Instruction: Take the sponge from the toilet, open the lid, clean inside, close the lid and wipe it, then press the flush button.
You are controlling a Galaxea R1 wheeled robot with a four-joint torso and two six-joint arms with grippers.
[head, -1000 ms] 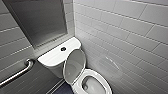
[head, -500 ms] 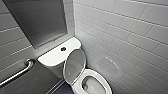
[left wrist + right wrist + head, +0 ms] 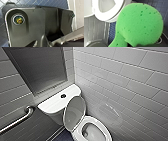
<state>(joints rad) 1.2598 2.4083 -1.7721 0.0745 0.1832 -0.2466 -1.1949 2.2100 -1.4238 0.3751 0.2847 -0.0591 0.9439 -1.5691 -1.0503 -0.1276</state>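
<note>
My right tool grips the sponge; the lid stands open ahead of it. I judge cleaning, closing, wiping, flushing remain.

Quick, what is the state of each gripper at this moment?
Left gripper: cannot be told.
Right gripper: closed, holding the green sponge.
</note>
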